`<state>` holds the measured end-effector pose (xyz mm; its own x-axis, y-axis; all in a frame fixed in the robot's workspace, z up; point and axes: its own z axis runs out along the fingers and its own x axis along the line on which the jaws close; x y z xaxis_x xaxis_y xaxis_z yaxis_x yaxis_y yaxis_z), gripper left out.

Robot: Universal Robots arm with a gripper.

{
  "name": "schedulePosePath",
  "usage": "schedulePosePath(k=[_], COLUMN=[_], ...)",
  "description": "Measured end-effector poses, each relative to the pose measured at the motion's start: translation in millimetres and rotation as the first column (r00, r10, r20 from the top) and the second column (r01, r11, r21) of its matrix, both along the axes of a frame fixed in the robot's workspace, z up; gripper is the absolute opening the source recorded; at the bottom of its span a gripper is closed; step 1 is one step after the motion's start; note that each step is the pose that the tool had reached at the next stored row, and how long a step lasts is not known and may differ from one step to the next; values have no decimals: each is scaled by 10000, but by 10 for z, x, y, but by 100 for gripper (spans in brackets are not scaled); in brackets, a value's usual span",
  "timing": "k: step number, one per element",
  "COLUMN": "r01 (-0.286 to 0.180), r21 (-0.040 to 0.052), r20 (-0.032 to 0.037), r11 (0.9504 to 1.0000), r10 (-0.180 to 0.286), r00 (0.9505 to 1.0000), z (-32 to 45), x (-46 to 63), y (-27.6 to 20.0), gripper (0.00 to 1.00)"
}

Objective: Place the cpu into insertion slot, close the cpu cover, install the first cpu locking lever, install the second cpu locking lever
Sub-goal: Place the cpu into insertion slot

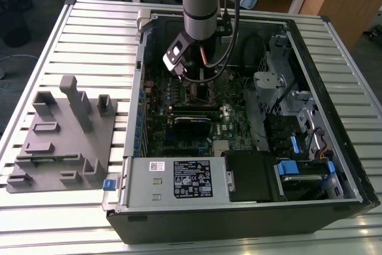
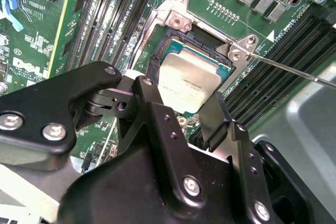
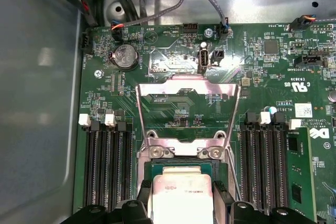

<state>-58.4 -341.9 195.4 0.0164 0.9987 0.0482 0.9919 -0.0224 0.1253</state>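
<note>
While the hand (image 2: 184, 107) is clamping the cpu (image 2: 188, 80) by two opposite edges, the chip is lying directly beneath it, within the insertion slot (image 2: 202, 38); the cpu cover (image 3: 185, 82) is standing open just beyond.

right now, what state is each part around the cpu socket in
the cpu: sitting in or just over the insertion slot
the insertion slot: uncovered
the cpu cover: swung open, lying back
locking lever: unlatched, sticking out free
gripper: down at the cpu
</note>
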Motion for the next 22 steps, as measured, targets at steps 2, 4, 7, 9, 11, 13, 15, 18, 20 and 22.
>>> schedulePosePath(k=[2, 4, 7, 9, 11, 13, 15, 18, 20, 22], r01=[1, 0, 0, -1, 0, 1, 0, 1, 0, 0], r21=[-1, -3, 0, 1, -1, -1, -1, -2, -6, -6], r20=[0, -1, 0, 0, 0, -1, 0, -1, -3, -2], r11=[10000, 10000, 10000, 10000, 10000, 10000, 10000, 10000, 10000, 10000], r10=[-1, 0, 0, 1, 0, -1, 0, -1, 0, 0], r00=[10000, 10000, 10000, 10000, 10000, 10000, 10000, 10000, 10000, 10000], z=[-8, -11, -13, -13, -13, -14, -15, -27, -32, -39], x=[0, -2, -7, -8, -7, -8, -9, -18, -25, -30], y=[-1, -2, -3, -11, -21, -23, -23, -23, -24, -24], gripper=[54, 54, 54, 54, 54, 54, 54, 54, 54, 54])
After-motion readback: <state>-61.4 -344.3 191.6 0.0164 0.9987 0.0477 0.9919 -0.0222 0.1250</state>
